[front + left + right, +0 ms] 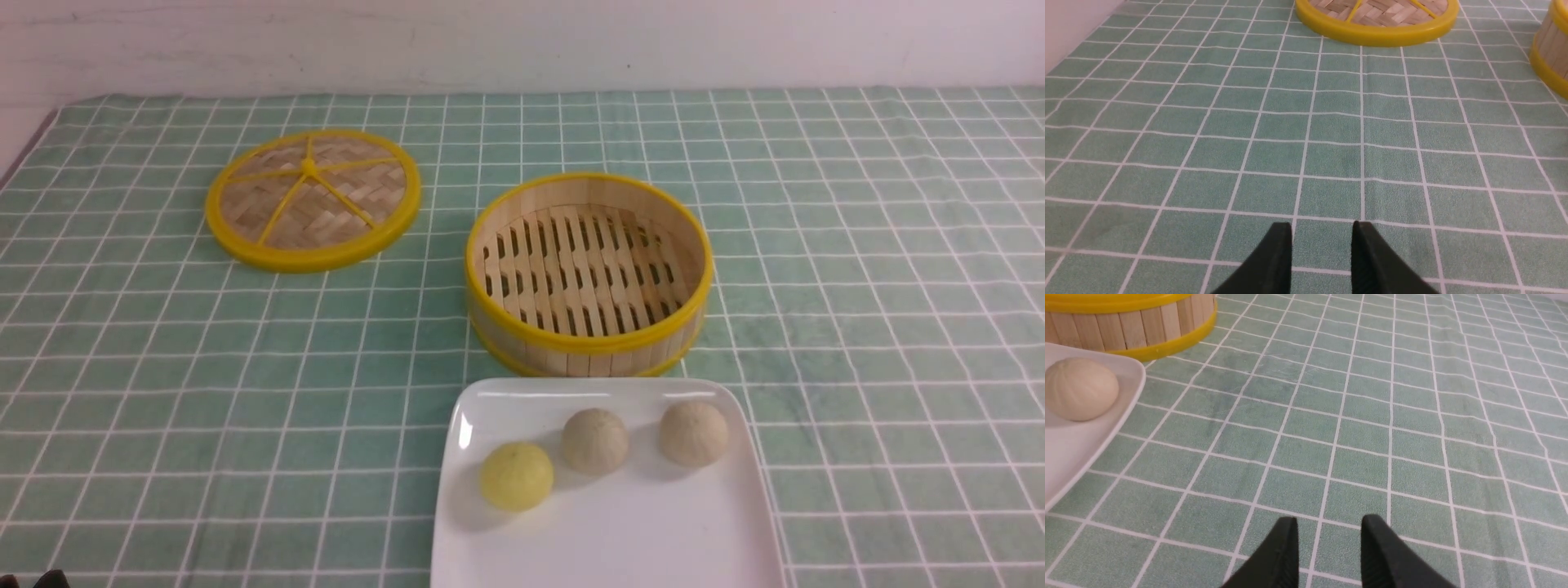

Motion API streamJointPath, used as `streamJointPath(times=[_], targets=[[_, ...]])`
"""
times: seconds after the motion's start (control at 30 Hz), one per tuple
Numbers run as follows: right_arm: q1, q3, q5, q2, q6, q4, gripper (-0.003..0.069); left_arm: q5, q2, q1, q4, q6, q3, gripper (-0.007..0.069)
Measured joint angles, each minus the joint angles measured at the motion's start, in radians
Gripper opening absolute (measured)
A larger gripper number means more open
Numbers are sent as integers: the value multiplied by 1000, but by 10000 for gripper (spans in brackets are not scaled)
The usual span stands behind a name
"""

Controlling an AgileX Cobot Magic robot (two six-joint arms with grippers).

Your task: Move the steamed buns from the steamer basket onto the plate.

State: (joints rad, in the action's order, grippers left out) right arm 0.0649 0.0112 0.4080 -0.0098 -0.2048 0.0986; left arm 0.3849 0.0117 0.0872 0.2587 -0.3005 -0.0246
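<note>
Three buns: all the steamed buns point(595, 441) sit on the plate point(604, 539) in a loose row, pale yellow one on the robot's left, two beige ones beside it, none touching.
Basket: the steamer basket point(588, 327) stands just behind the plate with nothing in it; the task looks not yet done.
Left gripper: left gripper point(1322, 237) hangs over bare cloth, jaws apart with a narrow gap, holding nothing.
Right gripper: right gripper point(1329, 531) likewise parted and holding nothing, near the plate's corner.
Risks: a careless arm sweep could nudge the glossy plate; round buns could roll on its smooth surface.
Materials: domed, faintly pleated matte buns; slick white squarish plate with rounded corners; bamboo slats with yellow rims; flat woven lid point(313, 198) well apart; green checked tablecloth point(163, 367), soft-looking.
</note>
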Motion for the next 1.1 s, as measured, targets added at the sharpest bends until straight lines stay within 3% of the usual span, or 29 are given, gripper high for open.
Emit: streamJointPath(times=[1.1], targets=[[0,0,0,0,0,0,244,-3,0,0,-122,93,1,240]])
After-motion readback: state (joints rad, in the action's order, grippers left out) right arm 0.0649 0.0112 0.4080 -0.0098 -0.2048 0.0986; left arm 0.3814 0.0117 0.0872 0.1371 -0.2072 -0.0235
